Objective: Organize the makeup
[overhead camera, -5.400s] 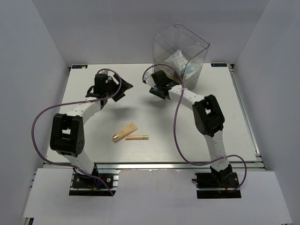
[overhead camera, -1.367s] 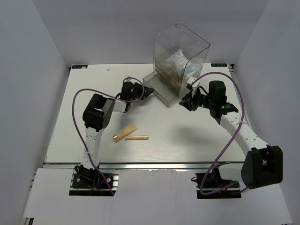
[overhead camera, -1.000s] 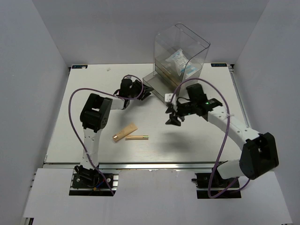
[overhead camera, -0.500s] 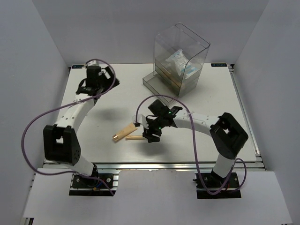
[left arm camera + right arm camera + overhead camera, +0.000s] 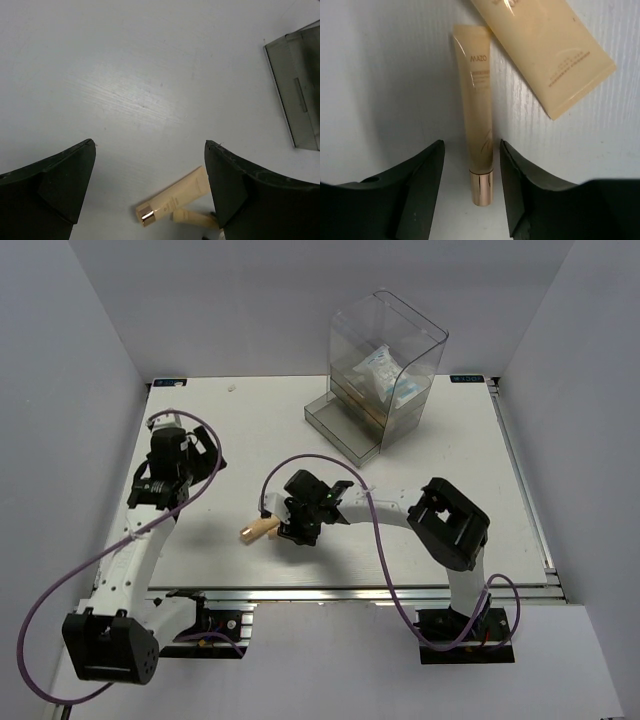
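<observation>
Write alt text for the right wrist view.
The right claw hangs open over a thin gold stick that lies on the white table between its two black fingers, neither touching it. A wider beige tube lies at an angle just beyond, by the stick's far end.

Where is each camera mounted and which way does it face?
Top external: above and behind, looking down on the table; left arm and right arm show.
Left wrist: looks down at the beige tube; open left hand shows.
Right wrist: looks down at the thin gold stick, straddled by the right hand.
Shared: the tube, in all.
</observation>
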You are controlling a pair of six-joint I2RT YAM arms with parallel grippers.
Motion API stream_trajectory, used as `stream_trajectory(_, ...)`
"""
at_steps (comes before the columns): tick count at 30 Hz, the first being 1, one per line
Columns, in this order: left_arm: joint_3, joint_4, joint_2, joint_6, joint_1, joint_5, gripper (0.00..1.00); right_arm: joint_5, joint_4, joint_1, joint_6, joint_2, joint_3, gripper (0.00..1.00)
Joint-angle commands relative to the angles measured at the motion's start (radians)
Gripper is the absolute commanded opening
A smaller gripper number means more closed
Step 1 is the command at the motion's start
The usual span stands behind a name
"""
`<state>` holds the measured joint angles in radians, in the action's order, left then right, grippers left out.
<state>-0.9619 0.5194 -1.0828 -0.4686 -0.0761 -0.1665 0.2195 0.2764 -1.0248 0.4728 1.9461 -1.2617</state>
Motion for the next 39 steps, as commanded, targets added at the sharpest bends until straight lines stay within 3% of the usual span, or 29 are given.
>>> stream_trajectory(1,0.064,0.030,0.095,0.031,-0.002,0.039,0.98,-0.083,-0.022,-0.009,-0.034,0.013,-0.016,0.53)
stream_trajectory(4,0.090,0.025,0.153,0.050,-0.002,0.067,0.98,-0.118,-0.028,-0.008,-0.030,0.017,0.008,0.42)
stream_trajectory(5,0.097,0.019,0.164,0.065,-0.002,0.076,0.97,-0.132,-0.023,-0.009,-0.028,0.016,0.019,0.32)
stream_trajectory(9,0.146,-0.039,0.211,0.102,-0.002,0.160,0.95,-0.161,-0.017,-0.004,0.003,-0.038,0.090,0.11)
stream_trajectory(13,0.222,-0.114,0.244,0.102,-0.002,0.287,0.93,-0.141,-0.037,0.025,0.033,-0.176,0.203,0.02)
stream_trajectory(18,0.281,-0.159,0.213,0.074,-0.004,0.351,0.92,-0.094,-0.007,0.162,0.020,-0.345,0.207,0.00)
stream_trajectory(22,0.295,-0.170,0.156,0.045,-0.008,0.384,0.92,-0.081,0.006,0.285,-0.052,-0.331,0.028,0.00)
stream_trajectory(26,0.290,-0.170,0.092,0.038,-0.057,0.371,0.92,-0.213,-0.049,0.345,-0.063,-0.232,-0.109,0.00)
stream_trajectory(31,0.259,-0.151,-0.015,0.041,-0.209,0.254,0.92,-0.406,-0.097,0.400,-0.068,-0.028,-0.289,0.00)
stream_trajectory(35,0.264,-0.162,-0.037,0.013,-0.243,0.211,0.92,-0.422,-0.098,0.431,-0.053,0.111,-0.485,0.02)
stream_trajectory(39,0.265,-0.147,-0.025,0.013,-0.243,0.180,0.93,-0.439,-0.144,0.437,-0.014,0.214,-0.576,0.04)
